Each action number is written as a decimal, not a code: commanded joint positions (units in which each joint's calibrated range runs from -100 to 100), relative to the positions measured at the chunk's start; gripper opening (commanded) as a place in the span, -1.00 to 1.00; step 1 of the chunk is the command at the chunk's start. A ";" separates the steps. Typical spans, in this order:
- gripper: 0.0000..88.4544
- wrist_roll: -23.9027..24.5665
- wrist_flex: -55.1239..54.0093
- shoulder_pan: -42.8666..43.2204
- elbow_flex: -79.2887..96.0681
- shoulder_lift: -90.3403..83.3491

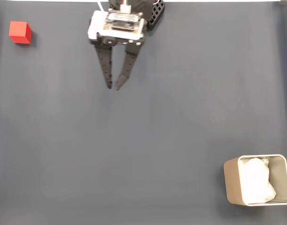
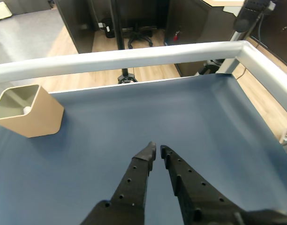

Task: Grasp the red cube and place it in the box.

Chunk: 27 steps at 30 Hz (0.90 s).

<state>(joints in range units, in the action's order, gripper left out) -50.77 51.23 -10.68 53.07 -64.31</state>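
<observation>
Red cube (image 1: 20, 32) far from gripper (image 1: 113, 86), empty

The red cube (image 1: 20, 32) sits flat on the dark mat at the fixed view's top left corner. Well apart, at the bottom right, stands the beige box (image 1: 231, 182), upright, rounded-cornered, open-topped, holding crumpled white padding.

Empty pincer (image 1: 113, 86) nearly closed, well apart from red cube (image 1: 20, 32)
</observation>
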 commanded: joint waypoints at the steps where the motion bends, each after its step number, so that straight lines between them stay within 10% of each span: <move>1: -1.00 -0.39 0.90 -3.24 -5.90 2.00; 27: -1.00 1.56 7.95 -24.54 -20.77 10.67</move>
<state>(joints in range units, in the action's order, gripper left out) -49.35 58.71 -32.12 35.35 -53.71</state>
